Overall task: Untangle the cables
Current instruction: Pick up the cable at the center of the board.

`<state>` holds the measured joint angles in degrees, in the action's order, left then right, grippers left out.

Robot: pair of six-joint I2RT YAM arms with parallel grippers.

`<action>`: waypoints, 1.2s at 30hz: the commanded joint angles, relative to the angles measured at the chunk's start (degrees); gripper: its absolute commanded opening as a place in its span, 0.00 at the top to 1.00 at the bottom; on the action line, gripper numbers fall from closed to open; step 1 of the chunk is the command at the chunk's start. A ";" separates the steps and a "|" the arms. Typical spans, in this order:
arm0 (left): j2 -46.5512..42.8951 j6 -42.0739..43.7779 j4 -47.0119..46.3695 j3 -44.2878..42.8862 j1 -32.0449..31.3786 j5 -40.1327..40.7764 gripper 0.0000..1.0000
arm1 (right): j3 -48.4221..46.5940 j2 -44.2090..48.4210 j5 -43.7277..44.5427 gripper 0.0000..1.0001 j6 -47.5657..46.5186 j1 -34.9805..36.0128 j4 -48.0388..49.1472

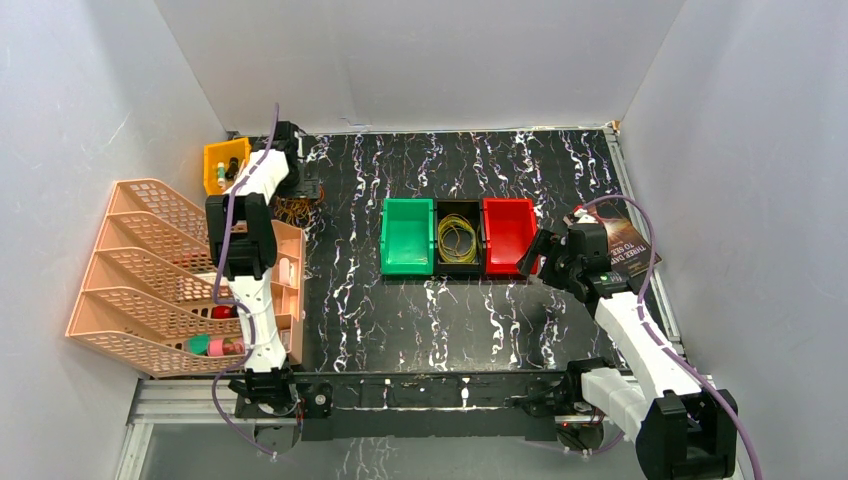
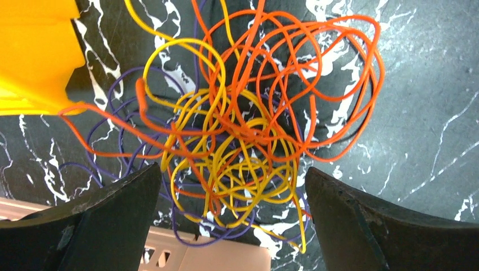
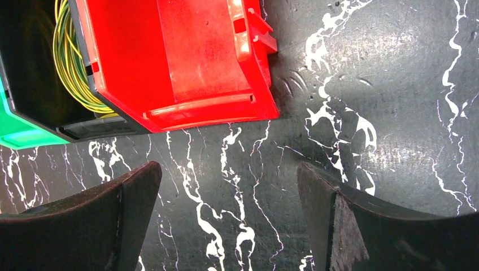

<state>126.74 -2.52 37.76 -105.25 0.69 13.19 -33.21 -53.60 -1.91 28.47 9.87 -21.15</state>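
Observation:
The cables (image 2: 248,132) lie as one knotted heap of orange, yellow and purple wire loops on the black marbled table, at the far left in the top view (image 1: 292,210). My left gripper (image 2: 231,169) hangs open right above the heap, its two dark fingers straddling the yellow part without touching it; from above it (image 1: 300,190) is beside the yellow bin. A separate coil of yellow cable (image 3: 70,62) rests in the black bin (image 1: 458,238). My right gripper (image 3: 227,166) is open over bare table just in front of the red bin (image 3: 169,62), nothing between its fingers.
Green (image 1: 407,236), black and red (image 1: 508,235) bins stand in a row mid-table. A yellow bin (image 2: 34,51) sits at the far left, touching the cable heap. A peach file rack (image 1: 150,270) fills the left side. A dark book (image 1: 620,240) lies at the right edge.

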 commanded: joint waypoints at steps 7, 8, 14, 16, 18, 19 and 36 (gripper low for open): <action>3.65 0.54 1.45 -3.03 0.45 0.06 0.02 | -0.55 0.25 -1.37 0.02 -0.43 -0.13 1.30; 3.81 0.42 1.46 -3.03 0.38 0.13 0.01 | -0.58 0.31 -1.41 0.02 -0.43 -0.15 1.29; 4.80 -0.03 1.50 -3.22 0.45 -0.39 0.15 | -0.73 0.45 -1.48 0.02 -0.26 -0.12 1.24; 5.04 -0.11 1.52 -3.30 0.47 -0.68 0.22 | -0.73 0.52 -1.38 0.02 -0.17 -0.17 1.21; 5.27 -0.16 1.63 -3.42 0.49 -1.15 0.33 | -0.78 0.60 -1.46 0.02 -0.09 -0.18 1.20; 5.39 -0.20 1.62 -3.39 0.50 -1.40 0.38 | -0.74 0.53 -1.52 0.02 -0.04 -0.15 1.20; -2.90 -1.57 -0.54 -0.66 0.23 -14.38 1.00 | -0.41 0.67 -2.96 0.02 0.62 -0.12 1.91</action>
<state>130.50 -3.25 37.17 -107.57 1.23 5.76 -33.21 -53.60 -3.46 28.58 9.87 -21.12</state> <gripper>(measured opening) 0.048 0.983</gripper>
